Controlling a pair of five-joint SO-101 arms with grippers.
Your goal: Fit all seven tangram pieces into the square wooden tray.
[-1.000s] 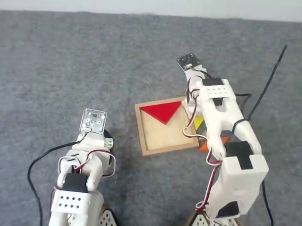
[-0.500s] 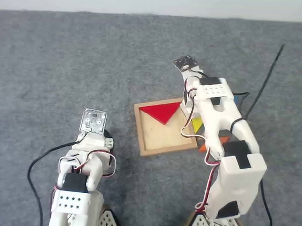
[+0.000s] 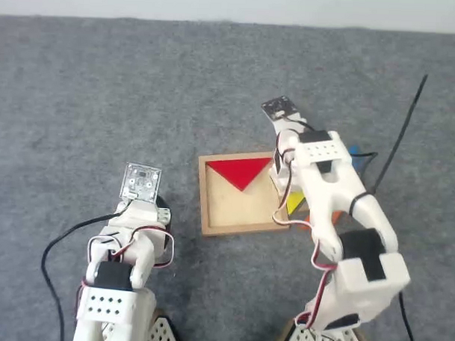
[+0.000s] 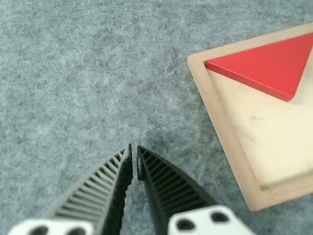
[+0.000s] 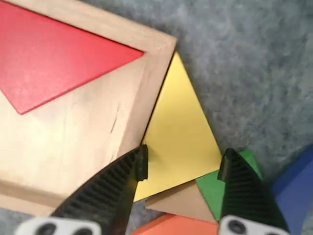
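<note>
Right gripper [image 5: 185,164]: I am holding it spread, jaws straddling the flat yellow triangle piece [image 5: 178,117].
Piece: lying just outside the square wooden tray [image 5: 155,58], seemingly touching its wall.
Left gripper [image 4: 134,152]: closed, empty, farther off.

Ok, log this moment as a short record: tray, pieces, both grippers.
surface: grey mat
tray: square wooden tray, holds one piece
in tray: red triangle, long edge against the far rim
outside tray: yellow triangle touching the tray's outer wall; green piece, blue piece and orange piece clustered by it
left gripper: shut, empty, over the mat beside the tray
right gripper: open, above the yellow triangle
task status: most pieces not yet in
</note>
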